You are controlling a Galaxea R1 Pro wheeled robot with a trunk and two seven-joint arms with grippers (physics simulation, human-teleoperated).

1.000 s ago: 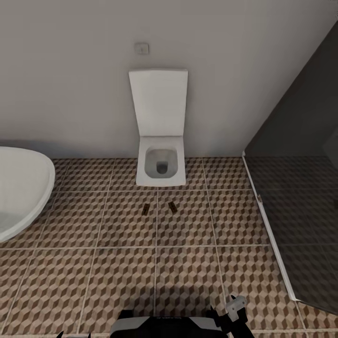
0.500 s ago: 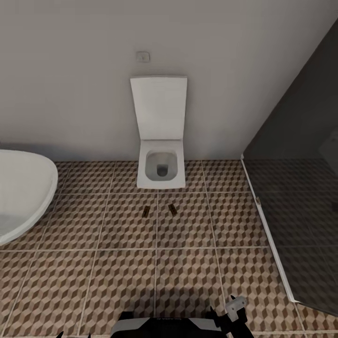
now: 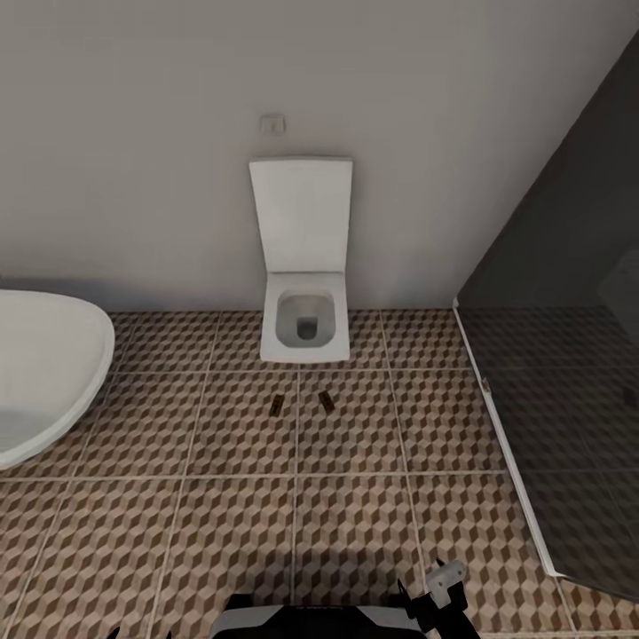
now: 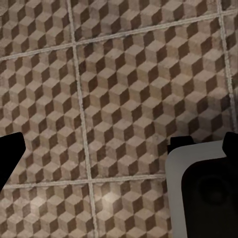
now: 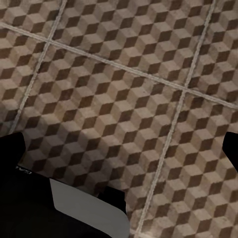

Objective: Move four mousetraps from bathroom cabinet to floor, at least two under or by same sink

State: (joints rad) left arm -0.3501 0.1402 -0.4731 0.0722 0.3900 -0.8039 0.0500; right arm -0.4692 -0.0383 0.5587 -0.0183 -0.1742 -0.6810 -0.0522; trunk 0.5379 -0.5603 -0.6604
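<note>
Two mousetraps lie flat on the cube-patterned bathroom floor (image 3: 222, 532), just in front of the toilet: one (image 3: 278, 406) to the left of a grout line, the other (image 3: 327, 400) to its right. The other mousetraps, the cabinet and the sink are out of view. My left gripper (image 4: 121, 153) hangs open over bare tiles, its dark fingertips (image 4: 10, 153) far apart. My right gripper (image 5: 124, 148) is likewise open above the tiles, with nothing between its fingers.
A white toilet (image 3: 304, 266) with its lid raised stands against the far wall. A white oval bathtub (image 3: 44, 382) curves in at the left. A dark glass shower screen (image 3: 568, 373) runs along the right. My own base (image 3: 311, 617) shows at the lower edge.
The whole head view has shifted: the toilet and the two traps look slightly smaller and farther, so the camera has drawn back. The traps have not moved on the floor.
</note>
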